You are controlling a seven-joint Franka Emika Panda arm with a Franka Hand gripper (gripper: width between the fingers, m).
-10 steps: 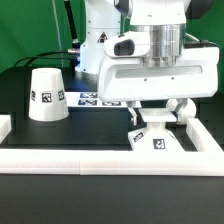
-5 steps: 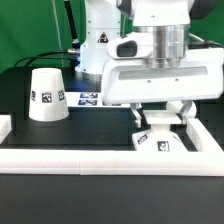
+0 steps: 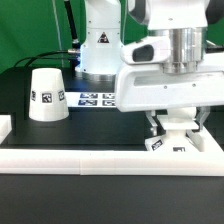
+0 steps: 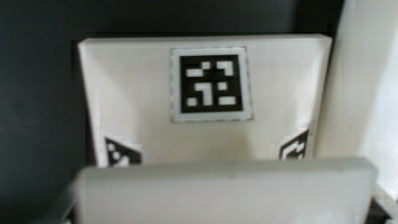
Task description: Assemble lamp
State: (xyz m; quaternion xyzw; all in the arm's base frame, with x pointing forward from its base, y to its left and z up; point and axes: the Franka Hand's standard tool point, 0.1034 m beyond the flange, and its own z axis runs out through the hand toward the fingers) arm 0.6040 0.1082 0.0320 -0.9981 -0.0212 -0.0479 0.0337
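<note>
Down at the exterior view's right, the gripper [image 3: 175, 127] straddles the lamp base's top with its open jaws; the shade [image 3: 46, 95] stands well apart at the left.

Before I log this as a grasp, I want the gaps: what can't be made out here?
- Gripper: in the exterior view its grey fingers stand apart on either side of the white base, so it is still open.
- Bulb: only partly seen in the exterior view, behind the base's top.
- Wrist view: a blurred white shape covers part of the base; unidentifiable.
</note>
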